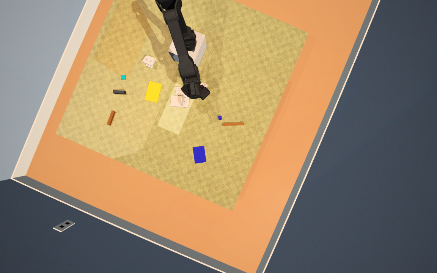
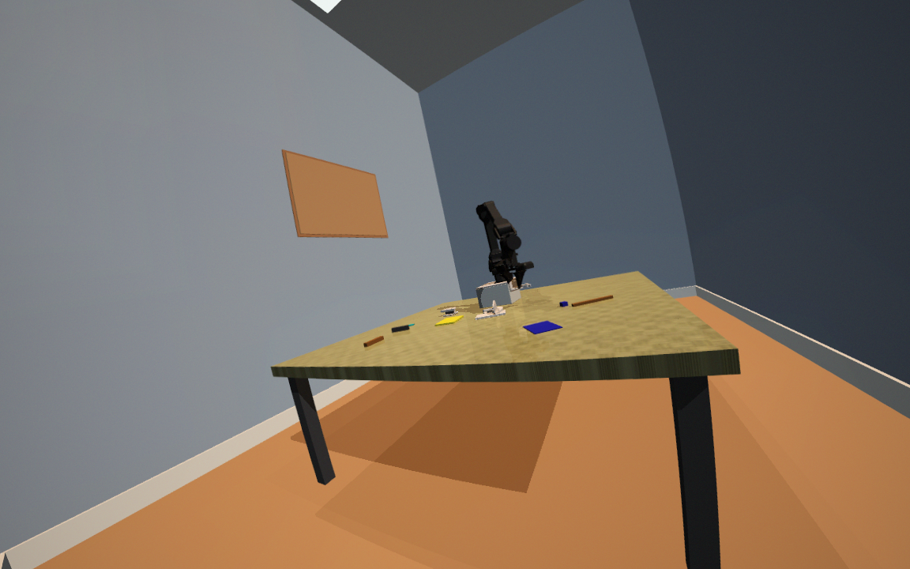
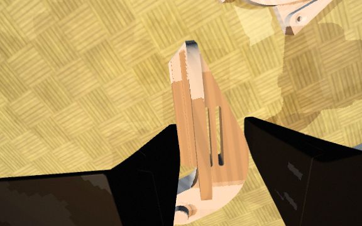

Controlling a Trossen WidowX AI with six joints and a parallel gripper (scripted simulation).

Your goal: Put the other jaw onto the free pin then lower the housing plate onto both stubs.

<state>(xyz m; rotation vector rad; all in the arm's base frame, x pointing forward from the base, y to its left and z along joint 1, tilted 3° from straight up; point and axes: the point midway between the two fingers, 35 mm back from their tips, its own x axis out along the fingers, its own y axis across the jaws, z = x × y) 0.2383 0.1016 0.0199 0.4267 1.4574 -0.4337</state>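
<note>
My gripper [image 1: 195, 92] [image 2: 517, 278] [image 3: 210, 129] is shut on a pale jaw [image 3: 231, 138] with a raised rib, two slots and a rounded end. The jaw is above the table, its narrow end pointing up in the wrist view. The pale base assembly [image 1: 176, 101] [image 2: 490, 315] sits just left of the gripper in the top view; part of it shows at the wrist view's top right. The arm partly hides it, so its pins and teeth cannot be made out. A pale plate with two small marks [image 1: 149, 61] [image 2: 449, 311], apparently the housing plate, lies farther left, apart.
A large white block [image 1: 199, 44] [image 2: 496, 294] stands behind the gripper. A yellow sheet [image 1: 153, 91], cyan square [image 1: 123, 77], black bar [image 1: 119, 91] and brown bar [image 1: 111, 117] lie left. A blue cube [image 1: 219, 117], orange stick [image 1: 233, 123] and blue sheet [image 1: 199, 154] lie nearer the front and right.
</note>
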